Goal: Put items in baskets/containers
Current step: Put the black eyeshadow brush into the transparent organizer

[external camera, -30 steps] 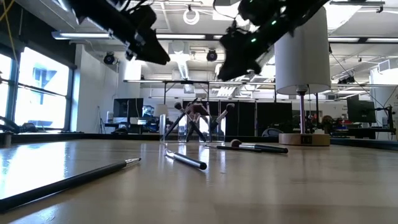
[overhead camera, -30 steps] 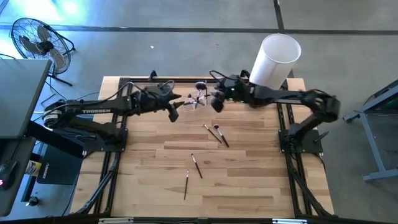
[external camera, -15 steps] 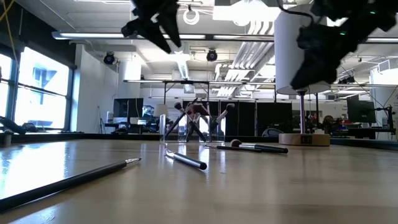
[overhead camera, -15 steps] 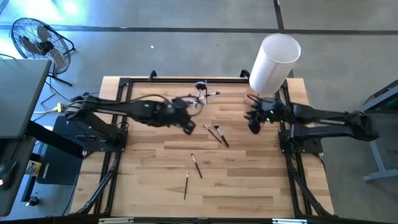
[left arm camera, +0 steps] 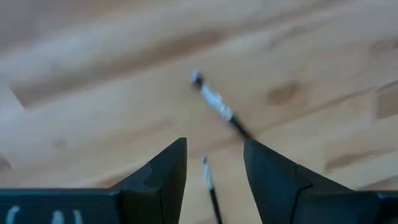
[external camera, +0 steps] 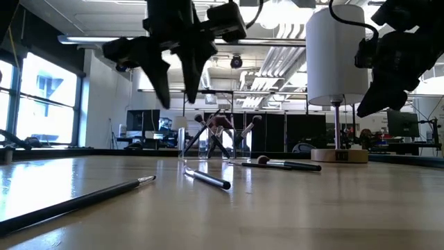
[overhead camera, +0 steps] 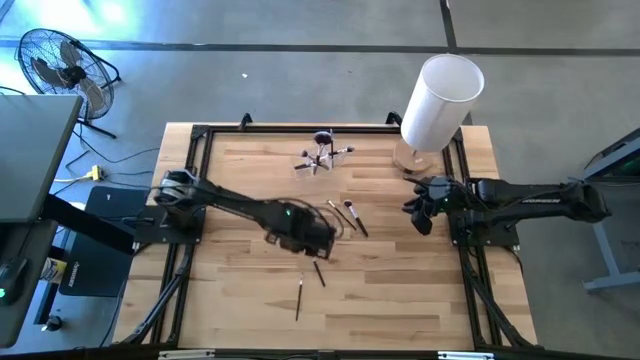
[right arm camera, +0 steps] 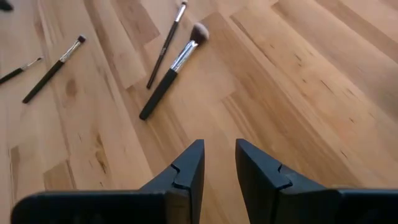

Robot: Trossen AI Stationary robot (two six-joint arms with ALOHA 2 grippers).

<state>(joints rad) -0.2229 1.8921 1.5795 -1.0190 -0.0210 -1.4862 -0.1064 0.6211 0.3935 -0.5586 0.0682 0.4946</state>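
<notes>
L gripper (overhead camera: 318, 243) open, empty, above 2 brushes (overhead camera: 316, 267) mid-bench. R gripper (overhead camera: 418, 208) open, empty, near bench's right edge.

No text readable anywhere: right arm (overhead camera: 530, 197) carries a pale strip of lettering along its forearm, too small to make out. White cylinder (overhead camera: 440, 102), wooden table (overhead camera: 400, 290), floor fan (overhead camera: 60, 70) show no labels, numbers or signs. Room behind in low view: nothing legible.
</notes>
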